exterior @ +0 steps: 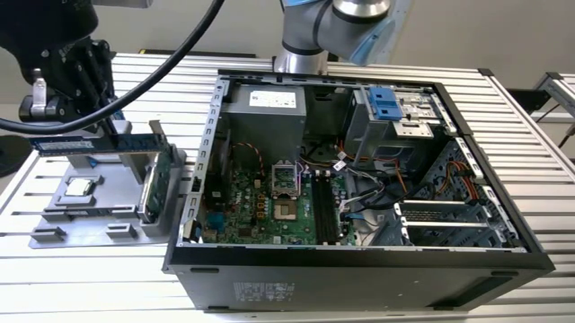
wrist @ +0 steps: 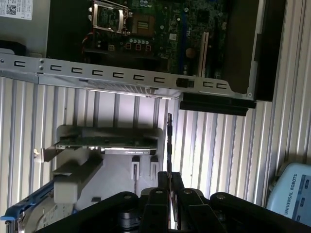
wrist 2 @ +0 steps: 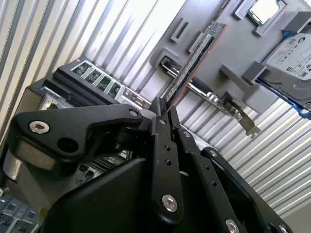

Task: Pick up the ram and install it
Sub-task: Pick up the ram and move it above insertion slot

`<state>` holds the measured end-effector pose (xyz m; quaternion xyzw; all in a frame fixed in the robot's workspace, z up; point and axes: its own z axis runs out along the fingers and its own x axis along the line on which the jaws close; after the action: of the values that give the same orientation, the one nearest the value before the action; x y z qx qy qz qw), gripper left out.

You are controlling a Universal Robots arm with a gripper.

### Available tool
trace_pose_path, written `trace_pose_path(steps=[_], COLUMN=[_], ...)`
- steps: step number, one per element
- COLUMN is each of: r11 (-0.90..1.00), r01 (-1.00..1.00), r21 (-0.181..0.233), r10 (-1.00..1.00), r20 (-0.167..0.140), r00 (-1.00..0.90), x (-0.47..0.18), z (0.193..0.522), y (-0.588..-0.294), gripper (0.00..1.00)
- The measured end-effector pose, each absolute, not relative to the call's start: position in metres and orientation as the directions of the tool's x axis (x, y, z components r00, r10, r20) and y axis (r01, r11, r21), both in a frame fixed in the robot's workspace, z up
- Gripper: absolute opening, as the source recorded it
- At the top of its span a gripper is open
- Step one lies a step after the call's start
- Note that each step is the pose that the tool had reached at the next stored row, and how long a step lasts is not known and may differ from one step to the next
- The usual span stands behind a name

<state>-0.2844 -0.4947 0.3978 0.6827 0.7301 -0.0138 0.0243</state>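
The ram (exterior: 63, 145) is a thin dark blue stick with a pale label, held level above the grey parts tray (exterior: 54, 225) at the exterior view's left. My black gripper (exterior: 110, 134) is shut on it. In both wrist views the ram (wrist 2: 194, 63) (wrist: 169, 141) appears edge-on, sticking out from between the closed fingers of my gripper (wrist 2: 165, 110) (wrist: 170, 175). In the first wrist view it points toward the open computer case (wrist: 121, 77), with slatted table below it.
The open case (exterior: 359, 262) lies on the slatted aluminium table, its green motherboard (exterior: 260, 202) with dark memory slots (exterior: 325, 208) facing up. On the tray are an upright green card (exterior: 151, 188), a processor (exterior: 79, 188) and a silver hard drive (wrist 2: 291, 58).
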Motion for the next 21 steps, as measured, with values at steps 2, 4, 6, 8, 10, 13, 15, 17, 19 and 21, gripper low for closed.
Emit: trace_pose_path(steps=[2,4,6,8,10,13,15,17,19,21], r11=[0.067,0.067,0.067,0.067,0.067,0.067,0.067,0.067,0.067,0.067], r01=[0.998,0.998,0.998,0.998,0.998,0.998,0.998,0.998,0.998,0.998], r21=[0.013,0.013,0.013,0.013,0.013,0.013,0.013,0.013,0.013,0.013], r10=[0.996,0.996,0.996,0.996,0.996,0.996,0.996,0.996,0.996,0.996], r20=[-0.054,-0.054,-0.054,-0.054,-0.054,-0.054,-0.054,-0.054,-0.054,-0.054], r00=[-0.067,-0.067,-0.067,-0.067,-0.067,-0.067,-0.067,-0.067,-0.067,-0.067], x=[-0.282,-0.279,-0.276,-0.273,-0.270,-0.265,-0.262,-0.259,-0.257,-0.254], z=[0.398,0.398,0.398,0.398,0.398,0.398,0.398,0.398,0.398,0.398], y=[-0.495,-0.495,-0.495,-0.495,-0.495,-0.495,-0.495,-0.495,-0.495,-0.495], gripper=[0.00,0.00,0.00,0.00,0.00,0.00,0.00,0.00,0.00,0.00])
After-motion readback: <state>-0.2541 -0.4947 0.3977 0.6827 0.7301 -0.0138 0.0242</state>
